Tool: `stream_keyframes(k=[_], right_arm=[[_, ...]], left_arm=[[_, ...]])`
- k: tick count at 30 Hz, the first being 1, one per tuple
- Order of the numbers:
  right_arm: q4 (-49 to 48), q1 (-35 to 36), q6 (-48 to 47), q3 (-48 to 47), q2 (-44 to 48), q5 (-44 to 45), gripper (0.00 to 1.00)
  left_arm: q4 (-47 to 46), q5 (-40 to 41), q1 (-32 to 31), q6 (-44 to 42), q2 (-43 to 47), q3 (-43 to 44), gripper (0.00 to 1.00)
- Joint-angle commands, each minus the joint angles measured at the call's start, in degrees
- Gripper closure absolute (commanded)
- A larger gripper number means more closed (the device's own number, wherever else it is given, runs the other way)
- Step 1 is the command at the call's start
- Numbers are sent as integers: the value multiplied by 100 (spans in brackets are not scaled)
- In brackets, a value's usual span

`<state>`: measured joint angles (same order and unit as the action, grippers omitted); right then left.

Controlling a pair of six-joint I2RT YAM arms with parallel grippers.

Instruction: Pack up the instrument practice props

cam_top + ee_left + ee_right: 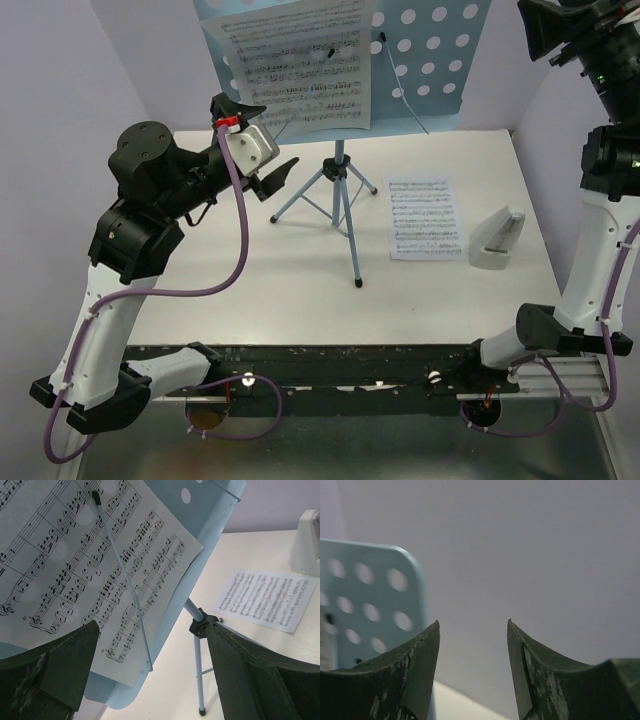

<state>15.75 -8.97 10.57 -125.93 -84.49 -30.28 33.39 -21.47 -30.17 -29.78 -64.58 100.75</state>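
The light-blue music stand [340,185] stands on its tripod at the back of the table, its perforated tray [440,45] up high. One sheet-music page [300,65] rests on the tray under a thin wire holder [122,570]. A second page [425,218] lies flat on the table to the right of the legs. My left gripper [262,140] is open, just below and in front of the tray's lower left corner, touching nothing; the page [75,565] and the stand's pole [192,611] fill its view. My right gripper [472,622] is open and empty, raised beside the tray's right edge [370,605].
A small white wedge-shaped box [497,240] sits right of the flat page, also showing in the left wrist view [307,540]. Lilac walls close the table at the back and both sides. The right arm [600,180] stands tall along the right edge.
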Motion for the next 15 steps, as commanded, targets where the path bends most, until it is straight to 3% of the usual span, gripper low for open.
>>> stream_keyframes(k=[1,7,10,15], right_arm=[[-801,746,-116,-1089,-664,-1111,37],[-1090,1906,-783,-1277,-841,-1322,34],[-1783,2153,-662,-917,-850,-1603,30],[-1882,2479,-626,-1434,-1342,-1674,29]], left_arm=[[-236,-443,64,955,-81,-20,2],[-587,-902,73,1335,-196,-178,5],[-990,-771,64,1290,-117,-529,5],[-1255,-490,73,1308,-90,-662,5]])
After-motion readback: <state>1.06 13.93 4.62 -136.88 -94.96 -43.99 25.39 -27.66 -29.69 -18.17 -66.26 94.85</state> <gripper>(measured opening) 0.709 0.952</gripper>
